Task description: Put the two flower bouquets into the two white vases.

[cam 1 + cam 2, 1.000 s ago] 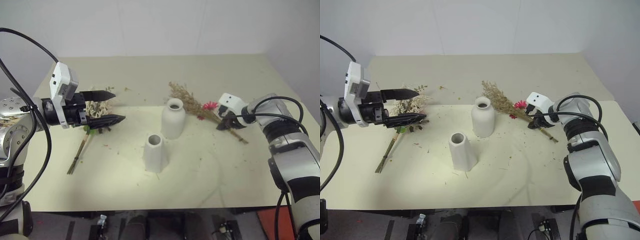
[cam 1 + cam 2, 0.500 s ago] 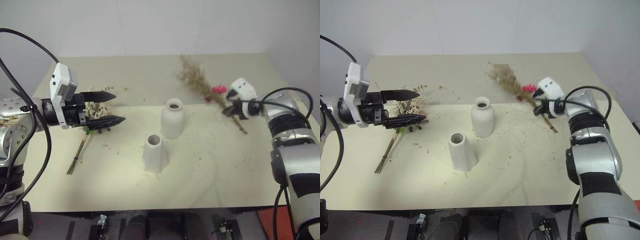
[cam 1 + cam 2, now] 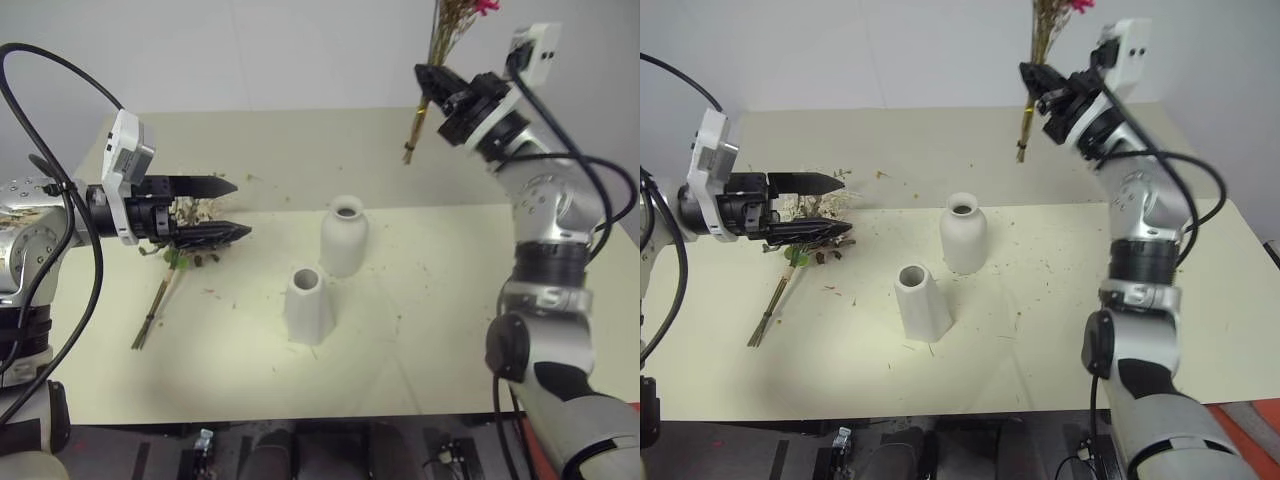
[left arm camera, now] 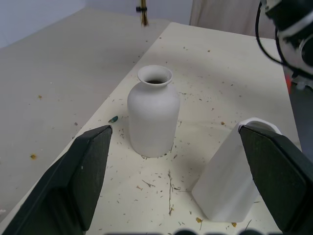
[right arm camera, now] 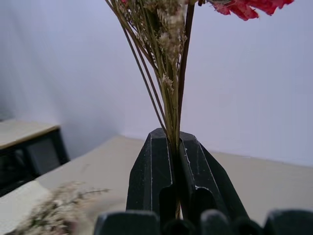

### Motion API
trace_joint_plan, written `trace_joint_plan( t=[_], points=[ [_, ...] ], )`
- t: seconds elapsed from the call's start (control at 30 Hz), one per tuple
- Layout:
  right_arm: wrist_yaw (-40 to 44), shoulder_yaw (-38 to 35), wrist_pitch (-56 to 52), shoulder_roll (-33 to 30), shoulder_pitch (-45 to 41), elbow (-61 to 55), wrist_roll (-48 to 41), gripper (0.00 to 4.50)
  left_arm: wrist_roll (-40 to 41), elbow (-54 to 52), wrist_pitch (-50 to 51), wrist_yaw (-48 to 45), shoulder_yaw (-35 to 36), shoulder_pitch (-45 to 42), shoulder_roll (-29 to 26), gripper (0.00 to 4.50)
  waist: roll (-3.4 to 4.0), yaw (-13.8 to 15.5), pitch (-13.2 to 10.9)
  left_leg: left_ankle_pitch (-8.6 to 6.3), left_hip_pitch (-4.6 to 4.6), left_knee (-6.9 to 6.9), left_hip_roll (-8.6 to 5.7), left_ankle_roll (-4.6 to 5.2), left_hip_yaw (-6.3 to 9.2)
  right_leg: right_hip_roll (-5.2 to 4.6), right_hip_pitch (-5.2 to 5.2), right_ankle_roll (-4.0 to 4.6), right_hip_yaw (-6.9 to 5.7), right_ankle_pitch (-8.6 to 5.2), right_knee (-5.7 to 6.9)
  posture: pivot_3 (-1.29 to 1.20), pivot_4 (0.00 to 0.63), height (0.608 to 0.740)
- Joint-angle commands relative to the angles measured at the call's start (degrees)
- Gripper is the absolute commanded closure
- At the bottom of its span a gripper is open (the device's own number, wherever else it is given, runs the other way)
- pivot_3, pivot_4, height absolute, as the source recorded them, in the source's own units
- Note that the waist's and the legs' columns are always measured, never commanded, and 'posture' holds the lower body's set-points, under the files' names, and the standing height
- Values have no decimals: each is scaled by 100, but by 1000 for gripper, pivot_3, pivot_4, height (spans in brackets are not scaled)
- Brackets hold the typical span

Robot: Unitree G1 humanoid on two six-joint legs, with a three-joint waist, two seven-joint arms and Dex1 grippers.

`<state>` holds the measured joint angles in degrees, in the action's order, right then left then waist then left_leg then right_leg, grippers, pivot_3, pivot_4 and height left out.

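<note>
right gripper (image 3: 428, 78): we clamp the grass bouquet (image 3: 440, 50) upright high to the right of the bottle vase (image 3: 345, 236) | left gripper (image 3: 232, 208): jaws spread, holding nothing

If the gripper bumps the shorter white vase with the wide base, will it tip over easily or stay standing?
The shorter vase probably resists tipping: its base is clearly wider than its mouth. It looks small and empty, so a bump would more likely slide it across the table, which looks smooth. The bottle-shaped vase stands close behind it, so a push that way might knock the two together.

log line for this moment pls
right gripper: shut on slim tan grass bouquet with magenta daisy, raised | left gripper: open over cream sprig bouquet | two matte white vases: empty
</note>
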<state>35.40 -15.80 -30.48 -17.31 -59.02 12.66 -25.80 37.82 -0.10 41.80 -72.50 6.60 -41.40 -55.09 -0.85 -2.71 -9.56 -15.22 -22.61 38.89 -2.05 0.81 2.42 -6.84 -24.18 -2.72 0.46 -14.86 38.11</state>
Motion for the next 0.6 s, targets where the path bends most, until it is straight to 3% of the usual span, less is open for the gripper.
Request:
trace_joint_plan(
  t=[0.03, 0.6],
  points=[
    [-246, 105, -126, 139, 167, -888, -295, 4477, -59, 14, -68, -112, 8, -160, -100, 0, 0, -1, 0, 0, 0, 0, 0, 0, 0, 0, -1, 0, 0, 0, 0, 0, 150, 740],
    [-564, 729, -119, 775, 921, -1768, -679, 4477, -270, 85, -126, -236, -65, -189, -69, 0, 0, -102, 0, 0, 2, 2, 13, 0, 0, 28, -3, 1, 21, 0, 2, 0, 150, 740]
  ],
)
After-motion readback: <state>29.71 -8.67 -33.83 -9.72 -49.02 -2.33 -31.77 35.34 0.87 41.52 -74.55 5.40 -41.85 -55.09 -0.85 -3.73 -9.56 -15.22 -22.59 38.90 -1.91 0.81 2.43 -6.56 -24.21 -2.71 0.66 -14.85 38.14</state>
